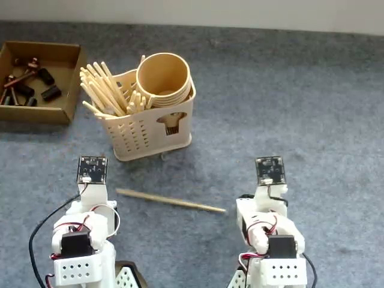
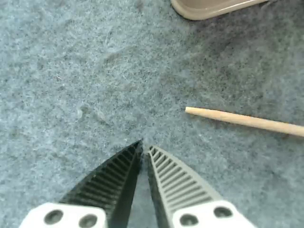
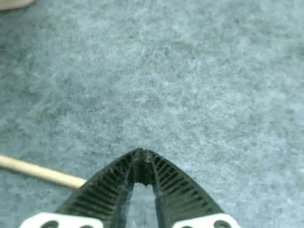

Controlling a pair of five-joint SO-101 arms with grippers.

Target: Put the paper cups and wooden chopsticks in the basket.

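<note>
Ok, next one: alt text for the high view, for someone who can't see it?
One wooden chopstick lies on the grey carpet between the left arm and right arm, on the near side of a cream basket that holds stacked paper cups and a bundle of chopsticks. A cardboard box of small dark parts sits at the far left.

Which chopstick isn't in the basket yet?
The lone chopstick lying flat on the carpet before the basket; the others stand bundled inside it, beside the paper cups.
</note>
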